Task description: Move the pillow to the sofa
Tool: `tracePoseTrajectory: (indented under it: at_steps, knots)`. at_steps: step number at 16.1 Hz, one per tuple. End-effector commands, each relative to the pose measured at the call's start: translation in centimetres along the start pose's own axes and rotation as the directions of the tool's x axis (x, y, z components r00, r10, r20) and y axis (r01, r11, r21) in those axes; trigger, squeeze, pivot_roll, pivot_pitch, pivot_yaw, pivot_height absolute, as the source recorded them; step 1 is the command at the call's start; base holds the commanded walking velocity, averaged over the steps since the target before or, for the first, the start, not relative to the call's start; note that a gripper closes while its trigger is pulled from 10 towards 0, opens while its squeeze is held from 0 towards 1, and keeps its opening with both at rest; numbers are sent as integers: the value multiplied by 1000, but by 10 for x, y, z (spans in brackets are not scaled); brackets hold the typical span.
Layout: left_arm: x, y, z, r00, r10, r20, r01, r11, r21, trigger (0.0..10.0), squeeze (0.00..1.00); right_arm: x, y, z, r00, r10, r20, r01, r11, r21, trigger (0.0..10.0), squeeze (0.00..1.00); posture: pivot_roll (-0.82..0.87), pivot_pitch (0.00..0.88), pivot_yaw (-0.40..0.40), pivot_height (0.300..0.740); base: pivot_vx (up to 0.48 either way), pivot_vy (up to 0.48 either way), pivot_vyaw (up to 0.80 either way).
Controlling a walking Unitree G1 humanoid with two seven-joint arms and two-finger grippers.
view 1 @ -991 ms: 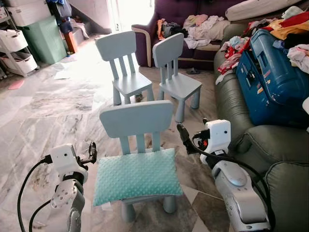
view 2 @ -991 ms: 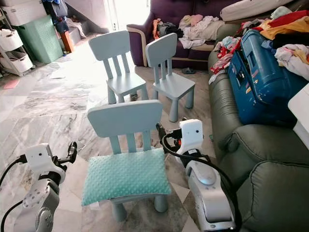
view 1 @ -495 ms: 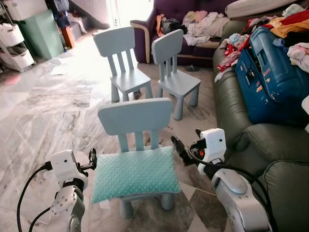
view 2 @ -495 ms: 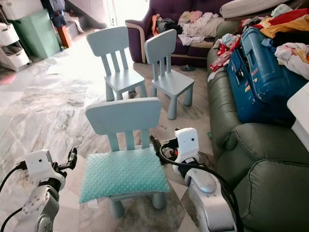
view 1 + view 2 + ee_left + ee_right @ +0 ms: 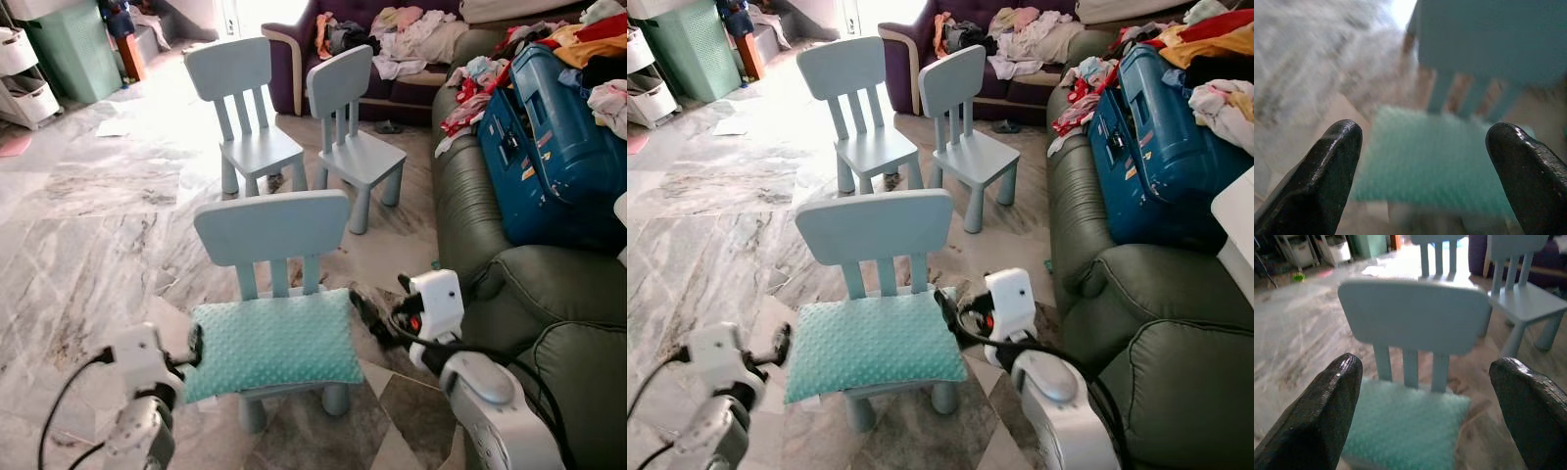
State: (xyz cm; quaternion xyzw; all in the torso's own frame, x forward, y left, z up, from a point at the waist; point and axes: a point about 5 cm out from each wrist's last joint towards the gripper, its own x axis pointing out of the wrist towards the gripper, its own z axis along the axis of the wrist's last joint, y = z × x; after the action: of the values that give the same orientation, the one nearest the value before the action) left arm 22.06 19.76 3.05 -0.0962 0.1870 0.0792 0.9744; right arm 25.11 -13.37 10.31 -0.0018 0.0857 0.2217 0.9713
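A teal dotted pillow (image 5: pixel 271 344) lies flat on the seat of a small pale blue chair (image 5: pixel 271 230) right before me. My left gripper (image 5: pixel 195 345) hangs at the pillow's left edge, open, with the pillow (image 5: pixel 1435 156) wide between its fingers (image 5: pixel 1334 161). At the pillow's right edge my right gripper (image 5: pixel 363 305) is open too, and its wrist view looks at the chair back (image 5: pixel 1413 316) and pillow (image 5: pixel 1405 431). The grey-green sofa (image 5: pixel 529 294) runs along my right side.
Two more pale blue chairs (image 5: pixel 250 108) (image 5: pixel 353 137) stand further ahead. A blue suitcase (image 5: pixel 549 147) and heaps of clothes (image 5: pixel 588 49) cover the far sofa seats. A purple armchair (image 5: pixel 333 49) with laundry sits at the back. Storage bins (image 5: pixel 59 49) line the far left. Marble floor (image 5: pixel 88 235) lies open to the left.
The camera has tipped down and come closer to the chair. Both grippers have dropped and closed in on the pillow's two side edges.
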Motion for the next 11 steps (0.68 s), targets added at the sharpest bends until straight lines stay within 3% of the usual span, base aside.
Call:
tracePoseTrajectory:
  at_steps: [1, 5, 11]
  knots:
    - [-4, 1, -10, 998, -24, -62, 25, 999, 23, 10000, 0, -7, -7, -3, 1000, -20, -17, 20, 1000, 5, 10000, 0, -110, 124, -40, 740, 0, 0, 0]
    - [-12, -6, -21, 972, -167, -165, 183, 979, 91, 10000, 0, -27, -23, -14, 993, -99, -62, 100, 995, 11, 10000, 0, -108, 118, -34, 740, 0, 0, 0]
    - [-13, -8, -18, 957, -223, -185, 247, 962, 119, 10000, 0, -28, -23, -16, 991, -123, -56, 125, 992, 26, 10000, 0, -104, 116, -19, 740, 0, 0, 0]
